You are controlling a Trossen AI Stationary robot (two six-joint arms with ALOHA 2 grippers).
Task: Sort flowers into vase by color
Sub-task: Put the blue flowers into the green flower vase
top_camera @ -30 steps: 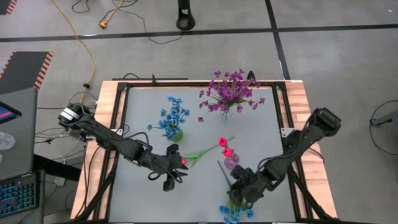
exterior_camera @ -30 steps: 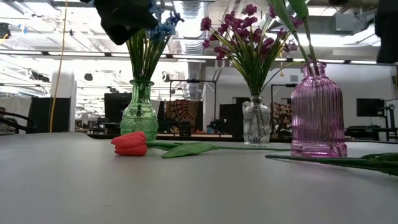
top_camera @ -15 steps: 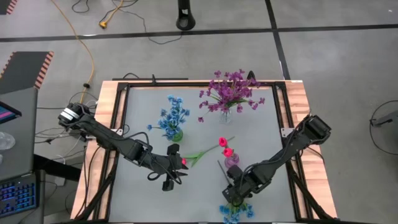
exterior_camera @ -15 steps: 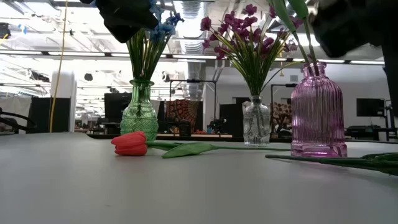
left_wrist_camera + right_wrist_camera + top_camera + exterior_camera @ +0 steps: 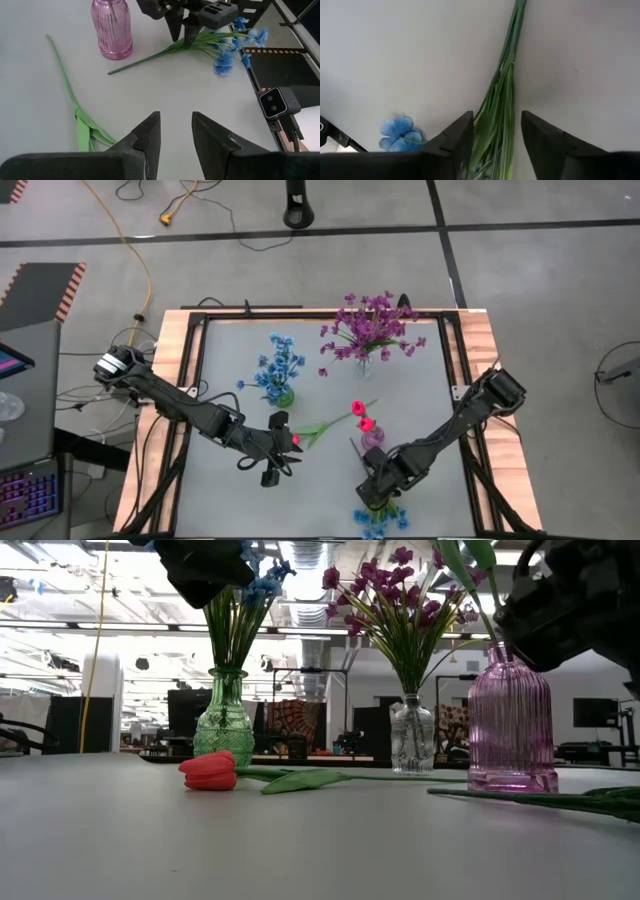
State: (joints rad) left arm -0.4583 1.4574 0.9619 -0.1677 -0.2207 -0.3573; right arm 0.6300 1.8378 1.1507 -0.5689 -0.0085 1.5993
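A blue sprig [image 5: 375, 521] lies flat near the table's near edge. My right gripper [image 5: 496, 131] is open above its bundled green stems [image 5: 501, 107], one finger on either side; whether they touch, I cannot tell. In the left wrist view it stands over the stems [image 5: 165, 49] with the blossoms [image 5: 232, 47] beyond. A red tulip [image 5: 210, 770] lies on its side on the table, its stem [image 5: 62, 70] reaching toward the pink vase [image 5: 111, 27]. My left gripper [image 5: 175, 132] is open and hovers beside the tulip's leaves [image 5: 87, 131].
A green vase with blue flowers [image 5: 280, 370], a clear vase with purple flowers [image 5: 365, 330] and the pink vase [image 5: 371, 438] with two red tulips stand mid-table. A black frame [image 5: 195, 380] rims the table. Bare grey tabletop lies between the two grippers.
My right arm has lowered and drawn toward the table's near-left, bringing its gripper down over the blue sprig's stems; in the low view it has come into sight at the upper right. The flowers have stayed where they were.
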